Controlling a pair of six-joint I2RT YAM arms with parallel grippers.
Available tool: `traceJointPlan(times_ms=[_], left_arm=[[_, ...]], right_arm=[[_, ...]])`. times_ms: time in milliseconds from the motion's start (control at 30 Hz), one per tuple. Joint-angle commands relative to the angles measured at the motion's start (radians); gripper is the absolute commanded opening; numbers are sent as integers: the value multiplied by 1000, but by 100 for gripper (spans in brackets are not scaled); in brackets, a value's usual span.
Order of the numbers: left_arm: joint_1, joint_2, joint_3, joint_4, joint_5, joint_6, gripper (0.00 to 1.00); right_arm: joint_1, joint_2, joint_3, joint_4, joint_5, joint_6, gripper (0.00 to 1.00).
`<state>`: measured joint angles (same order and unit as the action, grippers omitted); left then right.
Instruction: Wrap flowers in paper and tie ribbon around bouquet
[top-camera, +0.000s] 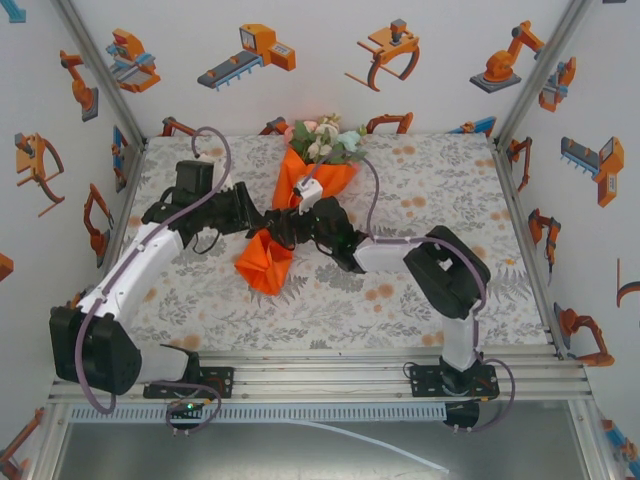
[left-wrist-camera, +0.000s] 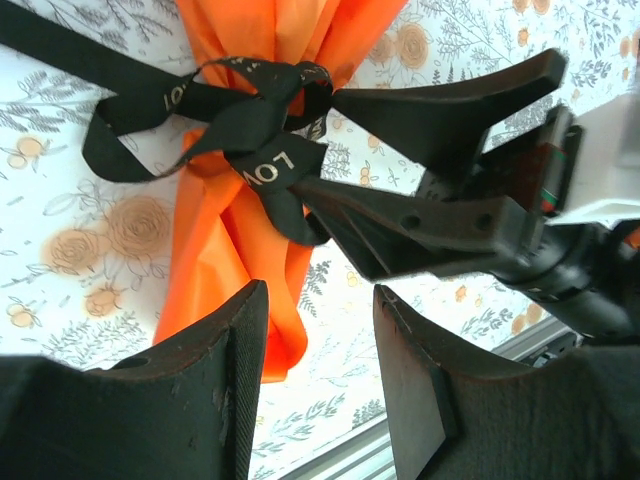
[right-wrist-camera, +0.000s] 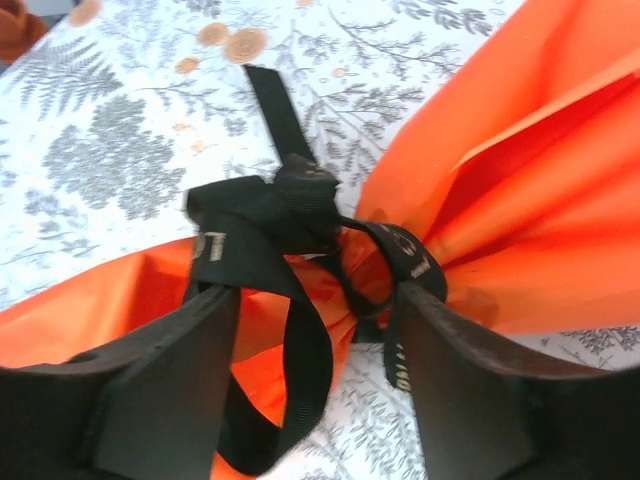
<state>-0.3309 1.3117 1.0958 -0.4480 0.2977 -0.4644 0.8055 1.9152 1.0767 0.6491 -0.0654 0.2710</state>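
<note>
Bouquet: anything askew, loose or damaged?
Nothing is damaged or spilled. The ribbon knot at the pinched waist of the paper looks loose and lopsided: its loops are uneven and one tail trails across the table cover. The flowers look intact at the far end.

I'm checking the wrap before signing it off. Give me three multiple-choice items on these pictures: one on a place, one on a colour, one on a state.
1. Where on the large sheet of bright orange paper does the narrow black lettered ribbon sit?
A. at its pinched waist
B. at its wide far end
C. at its near tip

2. What colour is the ribbon's lettering?
A. bright red
B. pale
C. blue

3. How do the fingers of the right gripper stand?
A. shut together
B. apart
C. clamped tight on the paper

Answers:
1. A, the paper flares out on both sides of the knot.
2. B, pale letters show on the black.
3. B, a wide gap with ribbon loops in it.
</note>
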Motion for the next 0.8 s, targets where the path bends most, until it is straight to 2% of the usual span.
traceJointPlan(times_ms=[0,133,233,300,367,433,600,767], left_arm=[[-18,-40,-30,50,-46,-97,46],[-84,-68,-65,78,-119,-160,41],[-136,-46,-58,83,-187,-180,37],[-169,11,-18,72,-177,-152,31],[-220,68,30,49,-212,-117,30],[-274,128,86,12,-283,-85,30],[-432,277,210,-100,-597,31,30],[-480,403,280,-162,-695,108,32]], right_arm=[[1,-101,-10,-123,-95,22,66],[-8,-160,24,-266,-84,84,66],[-62,-178,67,-399,-92,225,57],[-111,-185,87,-492,-100,322,51],[-143,-195,87,-563,-77,362,48],[-164,-215,73,-615,-38,383,48],[-201,-284,-2,-666,54,439,48],[-213,-338,-54,-688,102,446,49]])
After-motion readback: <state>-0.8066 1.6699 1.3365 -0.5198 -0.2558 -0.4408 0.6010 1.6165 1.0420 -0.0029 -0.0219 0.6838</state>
